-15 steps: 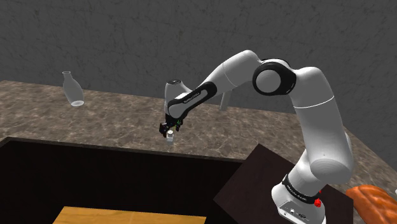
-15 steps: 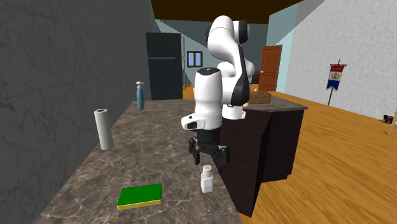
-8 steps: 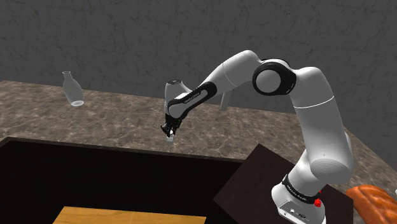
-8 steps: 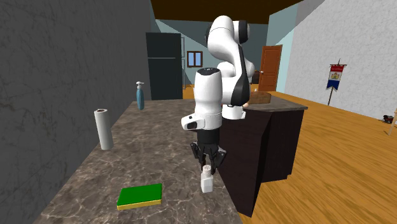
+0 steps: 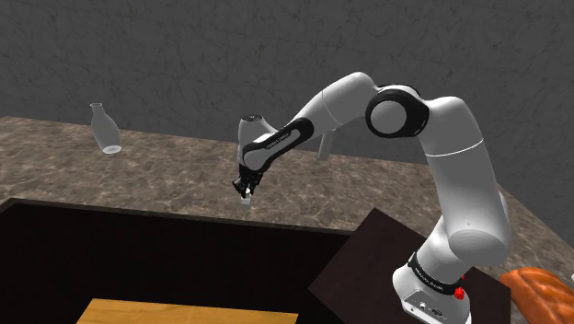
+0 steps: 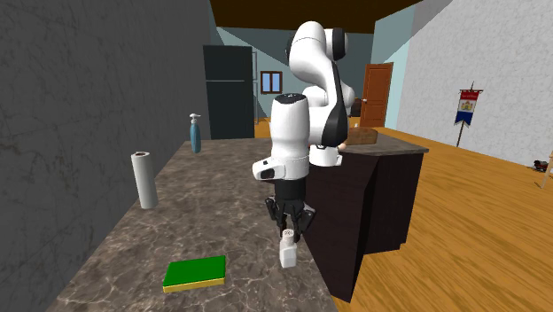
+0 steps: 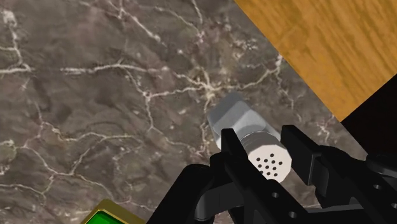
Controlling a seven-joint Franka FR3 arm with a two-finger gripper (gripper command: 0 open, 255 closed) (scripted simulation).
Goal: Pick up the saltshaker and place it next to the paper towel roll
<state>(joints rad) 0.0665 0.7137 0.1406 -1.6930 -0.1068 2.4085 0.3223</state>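
Observation:
The saltshaker is a small white, faceted shaker with a perforated cap. It stands upright on the dark marble counter, close to the counter's front edge. My gripper points straight down over it, shut on its cap. In the wrist view the two black fingers clasp the cap of the saltshaker from both sides, with my gripper centred on it. The shoulder view shows my gripper on the saltshaker. The paper towel roll stands upright by the grey wall, well away from the shaker.
A green sponge lies on the counter beside the shaker, towards the second exterior view's left. A blue bottle stands further back by the wall. The counter's edge drops to a wooden floor right beside the shaker. The dark stand adjoins the counter.
The fingers stood apart above the shaker one second ago. They have come down and shut on its cap. The shaker has not moved.

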